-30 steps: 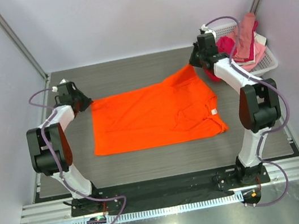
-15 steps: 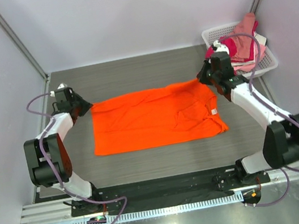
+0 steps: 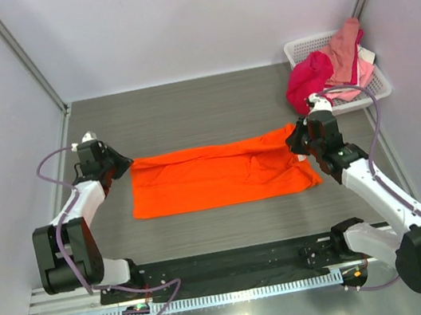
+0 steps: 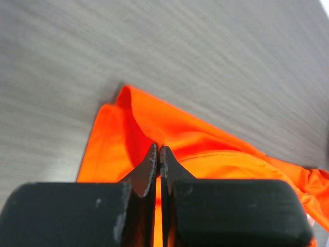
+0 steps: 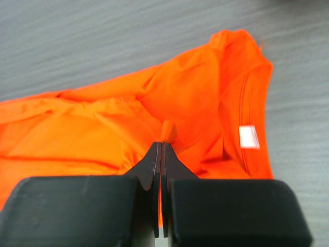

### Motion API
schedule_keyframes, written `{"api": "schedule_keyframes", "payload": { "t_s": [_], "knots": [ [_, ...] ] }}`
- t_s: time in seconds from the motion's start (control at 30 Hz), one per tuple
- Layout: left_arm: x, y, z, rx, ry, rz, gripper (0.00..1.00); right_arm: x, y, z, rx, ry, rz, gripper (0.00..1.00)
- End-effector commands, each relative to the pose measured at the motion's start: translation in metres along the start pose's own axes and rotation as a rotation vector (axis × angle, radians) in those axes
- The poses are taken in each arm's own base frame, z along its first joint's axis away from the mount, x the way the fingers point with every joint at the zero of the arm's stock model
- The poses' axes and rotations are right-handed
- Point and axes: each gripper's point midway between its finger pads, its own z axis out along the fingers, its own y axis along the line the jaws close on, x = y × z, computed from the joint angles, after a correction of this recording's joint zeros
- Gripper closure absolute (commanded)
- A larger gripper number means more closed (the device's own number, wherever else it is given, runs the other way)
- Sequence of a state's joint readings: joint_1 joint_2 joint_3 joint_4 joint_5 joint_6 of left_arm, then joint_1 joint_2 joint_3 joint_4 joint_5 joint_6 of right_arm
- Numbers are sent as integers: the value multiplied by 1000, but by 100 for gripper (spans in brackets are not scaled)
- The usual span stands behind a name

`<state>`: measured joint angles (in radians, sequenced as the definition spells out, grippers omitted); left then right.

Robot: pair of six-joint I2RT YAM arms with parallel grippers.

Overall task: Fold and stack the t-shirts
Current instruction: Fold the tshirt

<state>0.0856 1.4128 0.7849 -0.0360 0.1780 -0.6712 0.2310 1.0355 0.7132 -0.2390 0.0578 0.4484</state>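
Observation:
The bright orange t-shirt (image 3: 214, 177) lies across the middle of the table, its far edge folded toward the near edge. My left gripper (image 3: 124, 165) is shut on the shirt's far left corner; the left wrist view shows the cloth (image 4: 169, 149) pinched between the jaws. My right gripper (image 3: 295, 142) is shut on the far right corner; the right wrist view shows a nub of orange cloth (image 5: 167, 130) sticking out past the tips, with the white neck label (image 5: 249, 137) to the right. A magenta shirt (image 3: 309, 80) and salmon pink shirts (image 3: 344, 50) hang out of the basket.
A white lattice basket (image 3: 376, 81) stands at the back right corner. Grey walls and metal posts close in the table on three sides. A black rail runs along the near edge under the arm bases.
Both grippers have pulled the shirt's far edge toward the near side, folding it over. The shirt now looks narrower front to back. The right arm has swung away from the basket.

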Motion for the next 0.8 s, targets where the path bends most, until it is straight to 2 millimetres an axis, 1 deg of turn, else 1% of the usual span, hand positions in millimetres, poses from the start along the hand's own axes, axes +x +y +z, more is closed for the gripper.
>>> {"api": "schedule_keyframes", "payload": {
  "t_s": [0.0,0.07,0.1,0.13,0.17,0.2,0.23,0.3,0.33,0.4,0.43,0.47,0.5,0.53,0.57,0.6,0.63,0.67,0.7,0.73,0.77],
  "knots": [
    [-10,5,-10,-17,-77,4,100,4,5,-15,-29,-27,8,99],
    [-8,9,-13,-37,-83,-1,100,11,8,-25,-49,-28,12,99],
    [-4,15,-13,-58,-76,-3,100,15,8,-28,-54,-25,14,99],
    [-3,17,-13,-63,-80,-5,100,21,6,-30,-53,-15,17,99],
    [-1,20,-12,-73,-75,-9,100,20,8,-36,-68,-30,24,99],
    [0,24,-12,-85,-70,-13,100,22,9,-40,-75,-29,27,99],
    [2,28,-11,-100,-68,-16,100,29,7,-41,-75,-16,28,99],
    [6,34,-7,-118,-54,-33,100,30,8,-50,-92,-28,42,99],
    [7,36,-6,-122,-54,-37,100,37,5,-51,-88,-14,47,99],
    [12,40,-3,-124,-43,-50,100,39,6,-59,-111,-28,66,99],
    [13,42,-3,-129,-40,-58,100,48,4,-61,-120,-10,74,99],
    [16,43,-2,-124,-31,-63,100,52,4,-63,-128,-8,85,97],
    [18,43,-3,-115,-21,-68,100,50,4,-68,-145,-32,102,93],
    [15,38,-3,-90,-35,-66,99,63,-2,-66,-131,-10,113,86],
    [22,40,-4,-84,-22,-69,98,69,3,-68,-170,0,126,71],
    [19,37,-7,-71,-39,-74,95,67,6,-73,-199,-26,137,66],
    [19,36,-10,-66,-51,-76,85,73,4,-72,-198,-23,165,62],
    [23,42,-13,-77,-59,-81,76,73,3,-73,-204,-38,172,54],
    [16,36,-21,-57,-103,-82,54,71,2,-75,-212,-64,180,47],
    [13,35,-27,-54,-127,-80,45,69,1,-76,-209,-82,181,42],
    [12,40,-32,-71,-150,-82,35,63,-5,-75,-175,-113,184,38]
  ]
}}
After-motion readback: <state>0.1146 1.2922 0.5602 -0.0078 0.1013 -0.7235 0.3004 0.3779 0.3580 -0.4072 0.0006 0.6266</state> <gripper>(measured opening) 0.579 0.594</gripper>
